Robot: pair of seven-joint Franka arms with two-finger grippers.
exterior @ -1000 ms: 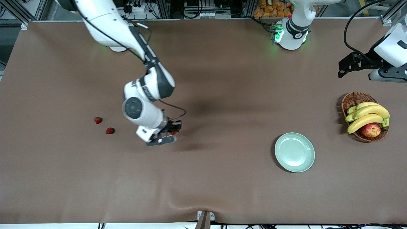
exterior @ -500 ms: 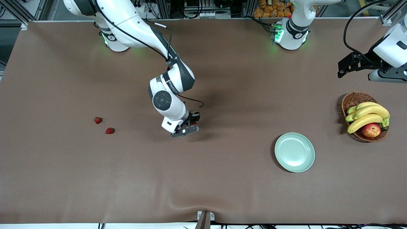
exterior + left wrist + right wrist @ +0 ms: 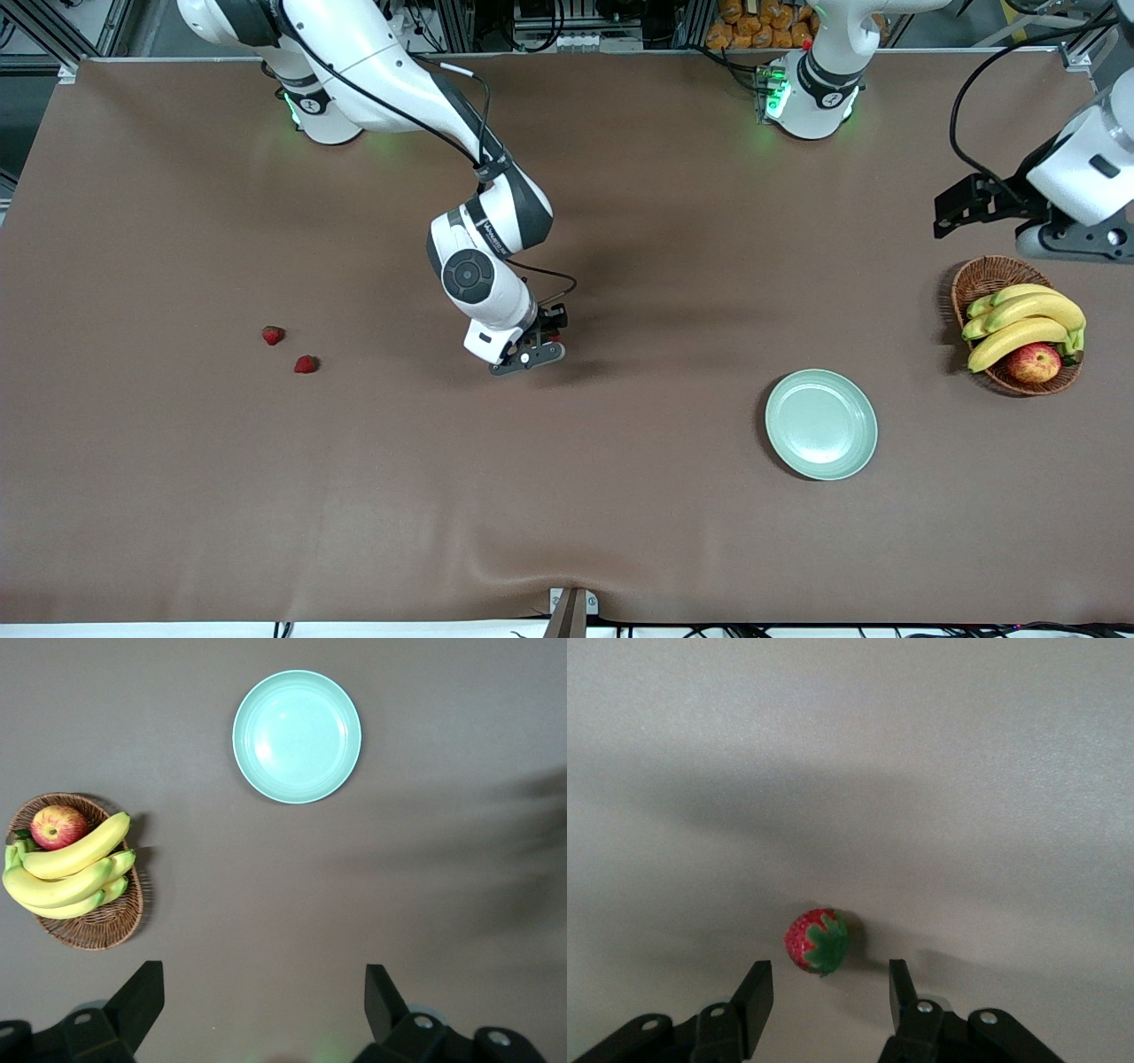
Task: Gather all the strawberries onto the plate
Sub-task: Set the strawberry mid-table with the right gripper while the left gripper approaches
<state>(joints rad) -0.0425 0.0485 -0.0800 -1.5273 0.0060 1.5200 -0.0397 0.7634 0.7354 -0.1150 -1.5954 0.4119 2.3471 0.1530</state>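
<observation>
While lying loose on the table, strawberry (image 3: 818, 941) between spread right tool (image 3: 824, 992) fingers.

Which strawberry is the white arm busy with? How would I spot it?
Look near the middle of the brown table, where the right arm's tool points down. The small red strawberry with a green leafy top sits alone just off its parted fingertips, whereas the two other red strawberries lie together toward the right arm's end.

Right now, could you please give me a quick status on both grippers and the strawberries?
Right gripper open at mid-table, one strawberry free between its fingers. Left gripper open, moving high above the table near the basket. Two more strawberries on the table, plate empty. Nothing blocking.
</observation>
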